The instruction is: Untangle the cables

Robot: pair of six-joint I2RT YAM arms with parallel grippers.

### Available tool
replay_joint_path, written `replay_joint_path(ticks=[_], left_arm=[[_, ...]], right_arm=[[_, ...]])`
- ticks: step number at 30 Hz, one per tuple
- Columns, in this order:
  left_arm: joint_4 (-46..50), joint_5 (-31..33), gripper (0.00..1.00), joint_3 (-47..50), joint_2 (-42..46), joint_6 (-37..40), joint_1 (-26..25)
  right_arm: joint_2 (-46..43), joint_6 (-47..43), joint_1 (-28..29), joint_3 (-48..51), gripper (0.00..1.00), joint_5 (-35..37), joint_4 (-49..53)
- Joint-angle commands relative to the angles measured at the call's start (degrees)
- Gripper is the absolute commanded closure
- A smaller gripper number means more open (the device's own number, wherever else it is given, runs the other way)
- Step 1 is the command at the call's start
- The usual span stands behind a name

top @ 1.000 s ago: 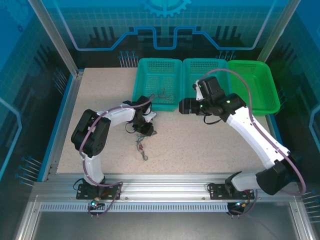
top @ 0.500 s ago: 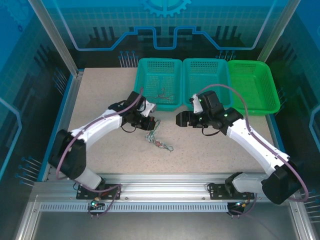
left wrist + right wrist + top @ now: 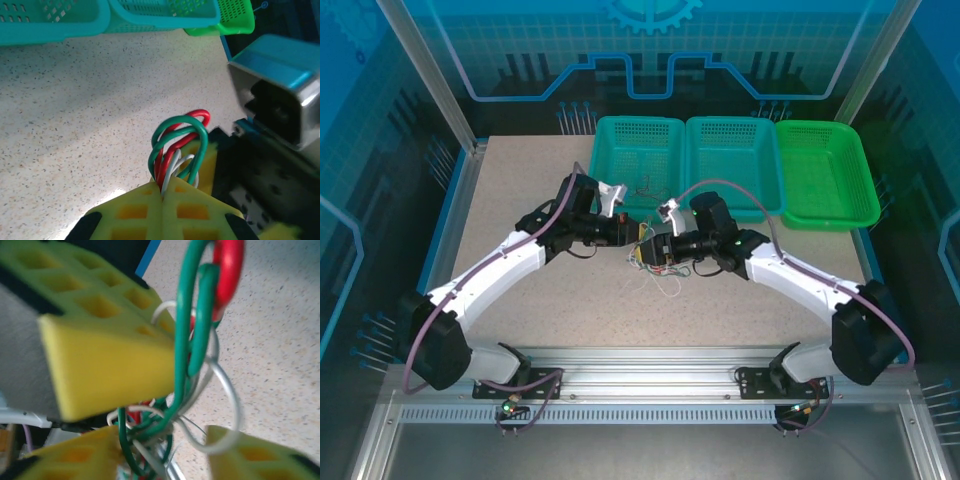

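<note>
Three colours of thin, short wire, red, whitish and dark green, make up the cables (image 3: 658, 272), and they are knotted into one small bundle held well above the middle of the speckled beige table (image 3: 520, 180), with a few loose ends trailing down toward me.

From the left wrist, the cables (image 3: 167, 157) rise as a looped twist straight out of the yellow pads of the left gripper (image 3: 162, 195), which is clenched on their root. Overhead, that left gripper (image 3: 635, 243) points right and the right gripper (image 3: 660, 250) points left, nearly nose to nose, and the bundle's long axis runs across the line between them. Neither arm is nearer; both are at the tangle.

From the right wrist, the green and red strands (image 3: 192, 330) pass down between the yellow fingers of the right gripper (image 3: 165, 455). Those fingers stand apart, straddling the wires, with a white loop brushing one of them, and I see no pinch on anything.

Both arms are stretched low and inward from their bases, elbows thrown out to the sides.

As I judge it, the next move needs the right side to pick one strand, not the whole knot, and draw it away rightward.
</note>
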State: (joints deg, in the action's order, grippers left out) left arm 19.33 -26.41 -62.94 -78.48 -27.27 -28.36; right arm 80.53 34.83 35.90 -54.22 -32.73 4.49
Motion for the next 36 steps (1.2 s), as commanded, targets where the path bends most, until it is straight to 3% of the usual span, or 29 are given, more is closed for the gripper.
replay_joint_path(ticks=[1,2,4,8,10,12,16,19,21,25,29,36], left_arm=[[-0.79,-1.18,1.00,-2.67,1.71,-3.75,0.04],[0.22,0.12,1.00,-2.78,2.11,-4.20,0.65],[2.59,2.22,1.00,-2.73,3.11,-6.03,2.92],[2.83,3.75,1.00,0.95,8.20,-8.70,9.63],[2.20,2.76,1.00,1.80,9.42,-8.52,10.90],[-0.95,-1.45,1.00,2.49,8.87,-9.51,10.64],[-10.04,-7.72,1.00,4.18,7.61,-11.27,7.59],[-12.30,-9.80,0.72,4.06,7.81,-8.80,5.47],[-12.21,-10.68,0.65,4.27,7.99,-6.21,4.27],[-12.25,-13.29,0.64,3.50,6.84,-4.96,2.41],[-7.64,-9.34,0.64,1.20,4.14,-2.15,0.38],[-12.79,-8.11,0.65,1.24,1.37,-4.53,0.08]], right_arm=[[0.69,1.01,0.67,-2.24,0.92,0.95,-1.67],[0.26,1.04,0.34,-1.76,1.00,2.17,-1.25],[-1.09,2.31,-1.26,-0.18,1.00,3.66,-0.91],[-6.91,11.82,-8.97,10.61,1.00,-0.60,-12.62],[-9.07,10.05,-10.59,11.58,1.00,-1.70,-10.38],[-9.09,5.97,-10.34,9.32,1.00,-3.99,-5.96],[-7.04,7.03,-10.34,7.01,1.00,-9.67,-7.79],[-6.68,7.03,-11.01,5.68,1.00,-10.35,-7.86],[-5.98,8.50,-11.87,5.02,1.00,-12.29,-9.45],[-3.34,8.90,-12.33,1.20,1.00,-16.17,-7.34],[-1.37,9.47,-12.27,-0.57,1.00,-18.21,-7.44],[-1.07,10.41,-12.00,-1.92,1.00,-21.00,-9.15]])
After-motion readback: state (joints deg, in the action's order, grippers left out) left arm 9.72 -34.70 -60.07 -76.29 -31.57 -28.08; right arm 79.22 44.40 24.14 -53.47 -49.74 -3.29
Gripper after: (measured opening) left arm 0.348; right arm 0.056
